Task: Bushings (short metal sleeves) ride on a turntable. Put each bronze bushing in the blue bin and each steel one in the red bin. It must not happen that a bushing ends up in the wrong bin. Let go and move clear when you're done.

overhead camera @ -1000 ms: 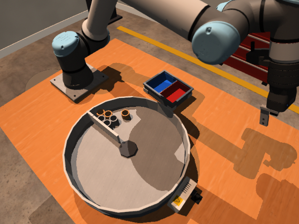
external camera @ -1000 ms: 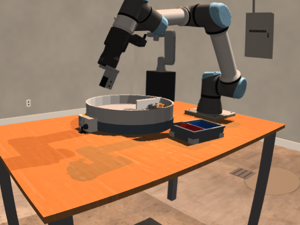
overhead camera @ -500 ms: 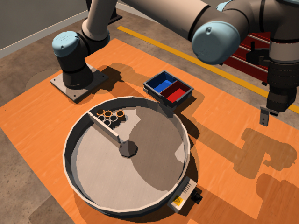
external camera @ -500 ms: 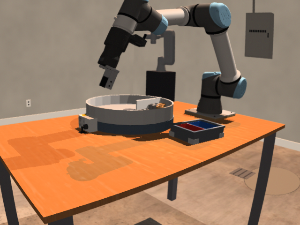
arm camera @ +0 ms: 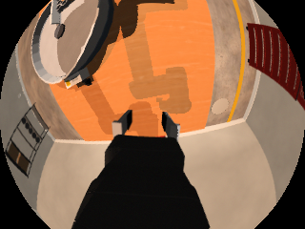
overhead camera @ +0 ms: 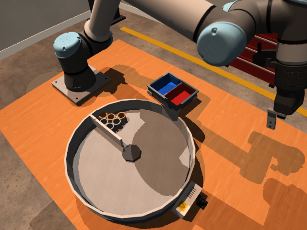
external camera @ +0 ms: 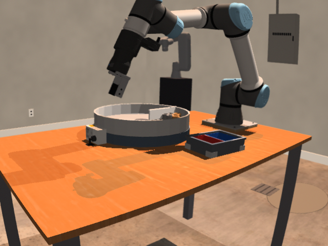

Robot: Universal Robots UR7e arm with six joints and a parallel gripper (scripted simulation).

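So far, nothing looks sorted, as I read it from my end. Top view: one turntable (overhead camera: 99, 188) (external camera: 143, 128) (arm camera: 42, 72), walled all round; in it, six bushings bunched near a straight divider (overhead camera: 106, 128) (external camera: 156, 112), three bronze bushings (overhead camera: 121, 112) (external camera: 177, 114) along the wall side, three steel bushings (overhead camera: 116, 124) (external camera: 166, 115) nearer the hub (overhead camera: 131, 153) (arm camera: 59, 31). Item, one blue bin (overhead camera: 168, 86) (external camera: 223, 136), no bushing visible on the part of its floor I can see; item, one red bin (overhead camera: 182, 97) (external camera: 207, 139), likewise, some of its floor in shadow. Done: none that I can make out. Left: all six, three for blue, three for red. Exterior view: the gripper (overhead camera: 271, 121) (external camera: 115, 93) (arm camera: 147, 116), raised above the table (overhead camera: 223, 153) (external camera: 148, 185) (arm camera: 157, 43) and well apart from the bushings; the bunch low behind the turntable wall, partly hidden; the bin floors mostly out of sight. Wrist view: two fingers spread wide, nothing between them, the turntable off to one side and no bushing I can tell. I judge the job to be at its waiting stage, the first pick not yet made; my next move would be toward an outer bushing of the bunch.
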